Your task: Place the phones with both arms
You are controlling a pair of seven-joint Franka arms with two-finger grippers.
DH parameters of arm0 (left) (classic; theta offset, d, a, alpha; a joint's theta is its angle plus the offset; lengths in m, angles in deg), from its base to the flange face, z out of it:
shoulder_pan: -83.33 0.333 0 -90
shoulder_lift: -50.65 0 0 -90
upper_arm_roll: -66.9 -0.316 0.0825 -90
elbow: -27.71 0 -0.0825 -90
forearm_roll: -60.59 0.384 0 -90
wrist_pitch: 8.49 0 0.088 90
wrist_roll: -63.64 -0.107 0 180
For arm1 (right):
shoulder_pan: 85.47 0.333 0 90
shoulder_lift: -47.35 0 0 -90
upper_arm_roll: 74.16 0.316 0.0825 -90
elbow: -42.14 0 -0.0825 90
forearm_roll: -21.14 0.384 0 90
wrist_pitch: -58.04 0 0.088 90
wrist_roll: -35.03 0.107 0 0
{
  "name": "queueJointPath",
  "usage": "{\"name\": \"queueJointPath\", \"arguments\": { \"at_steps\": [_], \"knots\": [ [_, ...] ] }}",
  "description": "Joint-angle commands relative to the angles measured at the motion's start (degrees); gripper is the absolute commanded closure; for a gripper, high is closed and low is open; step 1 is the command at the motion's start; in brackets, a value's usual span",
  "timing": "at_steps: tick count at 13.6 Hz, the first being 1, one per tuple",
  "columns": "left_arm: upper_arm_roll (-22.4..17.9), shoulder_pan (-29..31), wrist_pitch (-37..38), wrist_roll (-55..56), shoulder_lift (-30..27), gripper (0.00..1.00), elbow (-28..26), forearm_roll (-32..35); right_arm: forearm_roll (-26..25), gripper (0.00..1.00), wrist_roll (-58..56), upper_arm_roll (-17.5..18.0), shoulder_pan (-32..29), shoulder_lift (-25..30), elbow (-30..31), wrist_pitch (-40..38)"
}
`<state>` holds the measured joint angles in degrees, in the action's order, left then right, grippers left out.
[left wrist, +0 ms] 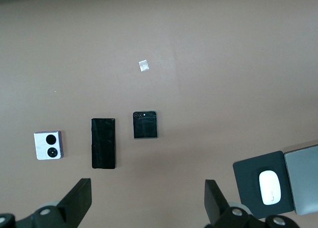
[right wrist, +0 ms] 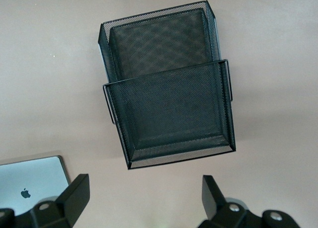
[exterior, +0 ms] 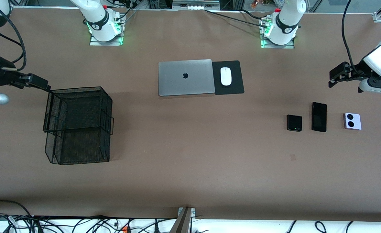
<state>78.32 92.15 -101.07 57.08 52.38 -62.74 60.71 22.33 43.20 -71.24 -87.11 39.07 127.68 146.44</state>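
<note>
Three phones (exterior: 319, 116) lie in a row toward the left arm's end; the laptop (exterior: 184, 77) and mouse (exterior: 225, 76) sit at their ten o'clock in the front view; the left gripper (left wrist: 146, 200) hangs above, jaws apart; the right gripper (right wrist: 144, 198), jaws apart, hangs over the mesh tray (exterior: 77, 124).

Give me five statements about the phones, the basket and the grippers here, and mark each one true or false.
1. Three phones lie in a row: the folded black phone, the black slab and the lavender phone. True.
2. The left gripper holds the lavender phone. False: it hangs open above the table, holding nothing.
3. The mesh basket has a phone in it. False: both tiers are empty.
4. The mouse sits on a black pad beside the closed laptop. True.
5. The right gripper is shut. False: it is open, over the table by the basket.
</note>
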Motion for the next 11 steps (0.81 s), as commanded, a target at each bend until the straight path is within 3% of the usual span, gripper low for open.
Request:
{"name": "queueJointPath", "arguments": {
  "at_steps": [1, 11],
  "knots": [
    [0.1, 0.0, 1.1, -1.0, -0.3, 0.0, 0.7, 0.9, 0.6, 0.0, -0.8, -0.5, 0.7, -1.0, 0.3, 2.5],
    [0.1, 0.0, 1.2, -1.1, -0.2, 0.0, 0.6, 1.0, 0.3, 0.0, -0.3, -0.5, 0.8, -3.6, 0.3, 5.8]
  ]
}}
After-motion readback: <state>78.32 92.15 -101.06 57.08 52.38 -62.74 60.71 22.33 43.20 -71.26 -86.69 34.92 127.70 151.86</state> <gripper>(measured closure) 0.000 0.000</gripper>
